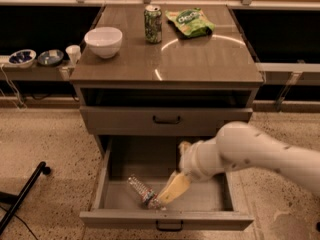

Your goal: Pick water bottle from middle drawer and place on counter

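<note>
Progress, big to small: counter (200, 64) is carrying no bottle yet. Middle drawer (107, 176) is standing pulled right out below the bench's front edge. My arm (250, 151) is reaching in from the right side, slanting down toward the drawer's front left. My pincer (170, 191) is hanging low inside the box, its tip touching or just beside the water bottle (141, 190), which is lying on its side on the drawer floor near the front wall, left of centre. The pincer is spread wide open, so I am not counting the bottle as held. I am judging the opening done and the reach nearly done. Gripping, lifting clear of the drawer walls and setting down on top are all left.

Materials, same order: counter is showing a glossy grey-brown flat top, throwing back pale light arcs around its middle. Drawer is looking like plain grey sheet metal, deep and boxy, with a small dark bar handle (168, 227) on its flat front. Arm is reading as smooth rounded white shell, and the pincer is pale yellowish and tapering. White bowl (103, 40) is sitting round and smooth by the left edge. Green crinkled snack bag (190, 22) is lying toward the back right corner. Green soda can (153, 24) is standing upright near the back edge. Bottle is appearing clear, slim and crinkly. I am expecting it to dent easily and roll.
</note>
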Action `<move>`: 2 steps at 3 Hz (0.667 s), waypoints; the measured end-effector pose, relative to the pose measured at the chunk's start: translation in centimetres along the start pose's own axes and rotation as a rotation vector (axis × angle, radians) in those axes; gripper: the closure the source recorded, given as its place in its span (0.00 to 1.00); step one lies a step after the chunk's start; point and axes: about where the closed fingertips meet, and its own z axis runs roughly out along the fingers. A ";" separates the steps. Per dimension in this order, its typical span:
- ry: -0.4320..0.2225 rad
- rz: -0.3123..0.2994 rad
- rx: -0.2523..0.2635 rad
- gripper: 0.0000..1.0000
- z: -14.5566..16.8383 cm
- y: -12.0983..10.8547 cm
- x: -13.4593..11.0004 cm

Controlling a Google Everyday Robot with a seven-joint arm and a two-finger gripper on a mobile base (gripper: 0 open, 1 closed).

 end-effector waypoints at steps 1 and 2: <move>-0.032 0.069 -0.071 0.00 8.7 1.2 1.9; -0.082 0.092 -0.038 0.00 14.3 0.1 2.4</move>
